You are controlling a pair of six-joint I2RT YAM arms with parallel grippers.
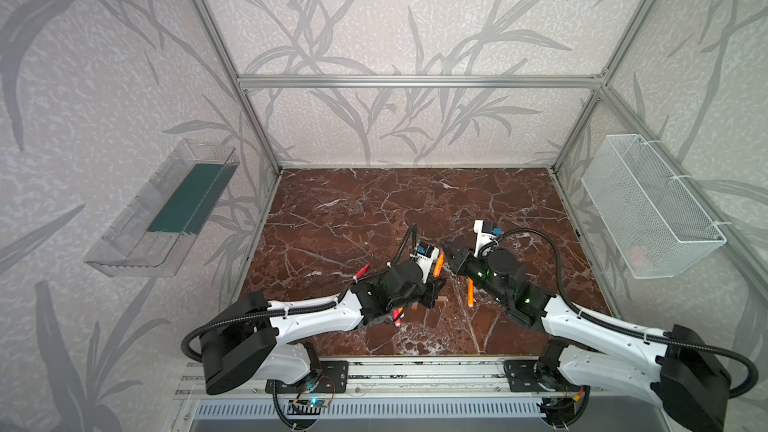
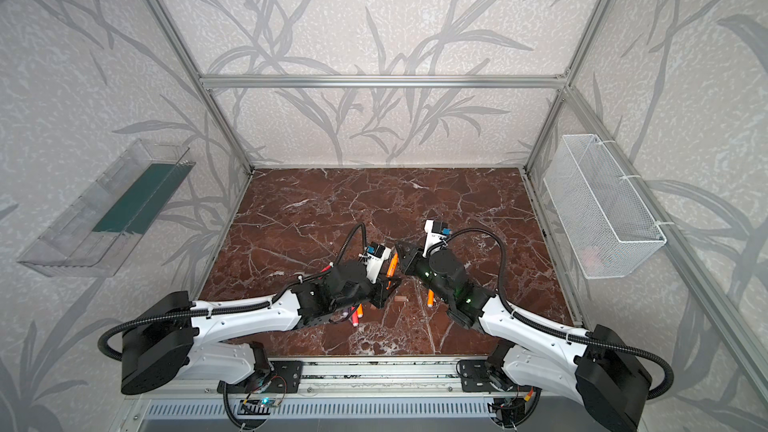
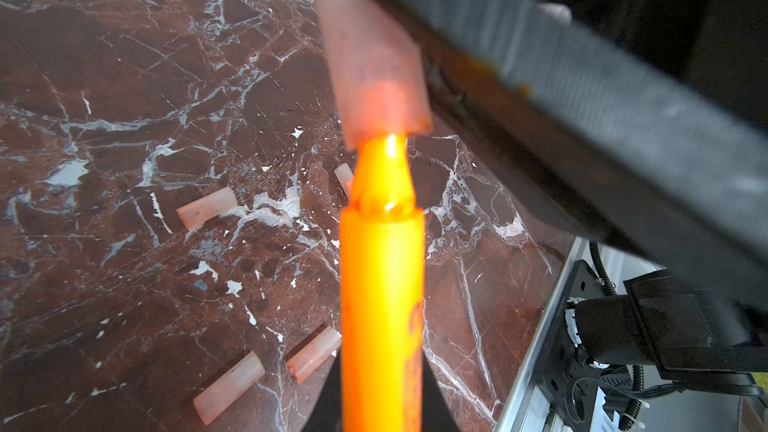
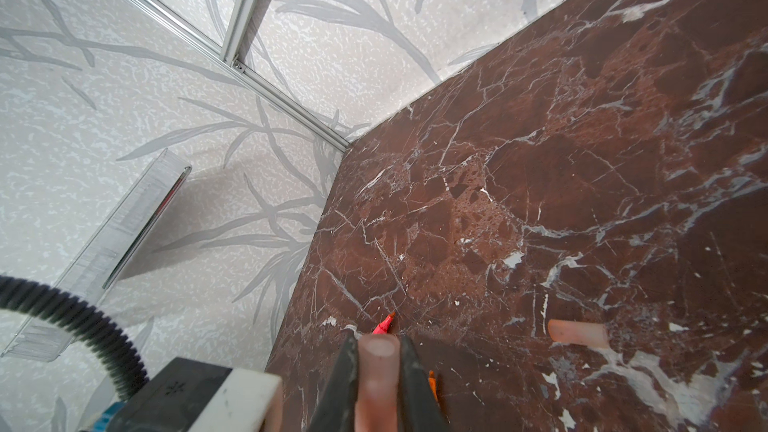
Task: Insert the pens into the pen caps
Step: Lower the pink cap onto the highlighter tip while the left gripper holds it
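– Orange pen [image 3: 380, 305]: where, pointing how?
– Clamped in my left pincer [image 1: 435, 283], long axis running straight out from it, tip just inside the cap [image 4: 377, 380] that my right pincer [image 4: 377, 347] grips.

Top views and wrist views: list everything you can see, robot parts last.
held pen: one, orange, tip entering the held cap.
held cap: one, pale pink, mid-air.
loose pen: one, orange, on the table by the right arm.
half-hidden pens: at least two, pink-red and orange, under the left arm.
loose caps: four, pale pink, on the table.
table: one, red-brown marble.
tray: one, clear, left wall.
basket: one, white wire, right wall.
left end effector: one, black, shut on the held pen.
right end effector: one, black, shut on the held cap.
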